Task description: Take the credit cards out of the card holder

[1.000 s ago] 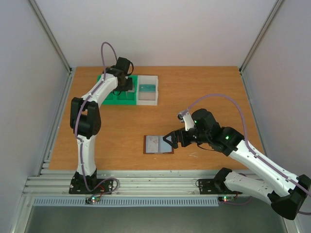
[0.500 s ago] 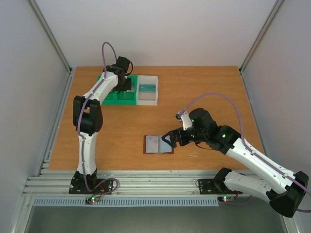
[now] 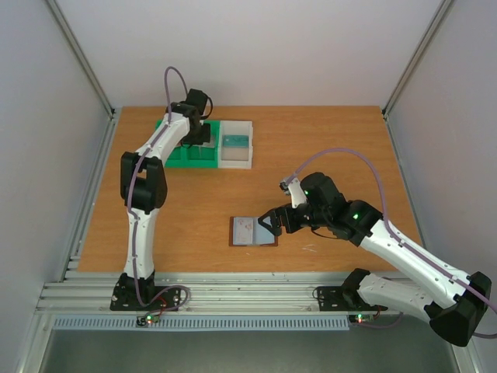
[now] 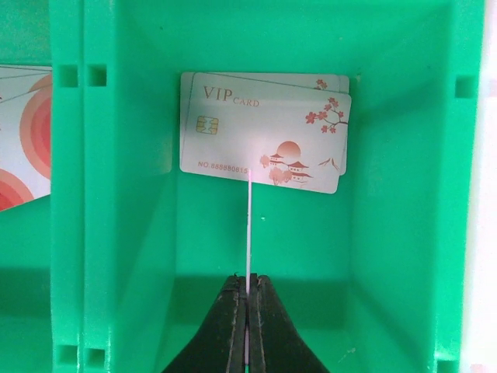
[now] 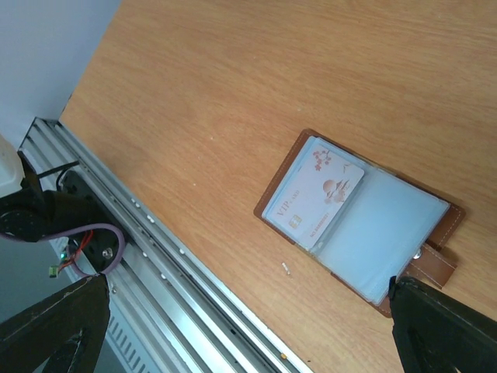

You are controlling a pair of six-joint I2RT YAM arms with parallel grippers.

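Brown leather card holder [image 5: 388, 233] lies opened flat on the wooden table [image 3: 334, 148], towards the front edge, with its blue-grey sleeves facing up and its snap strap sticking out at one side. One sleeve holds a pale sleeved card [image 5: 314, 200] printed "VIP", with a chip, a sun-and-pagoda drawing and a blossom sprig.

At the back left, a green bin [image 4: 388, 194] has two cards [image 4: 264, 140] of the same design lying stacked in one compartment. The upper one reads "VIP CARD" and carries a number line beginning "NO.8888", whose end I cannot read. The next compartment over holds a ringed card [image 4: 22, 148] with red-orange circles. A white bin [image 3: 235, 161] sits right beside the green one.

The left gripper [image 4: 248, 291] is clenched on a thin pale held card [image 4: 248, 225], which is seen edge-on and upright above the two lying cards. The left arm is stretched far across the table, with its wrist pointing down into the bin.

The right gripper [image 3: 271, 224] hangs well above the table at the holder's strap side, released, with its fingers [image 5: 443, 334] spread wide. They do not touch the leather. The right arm reaches in from the right with its elbow bent.
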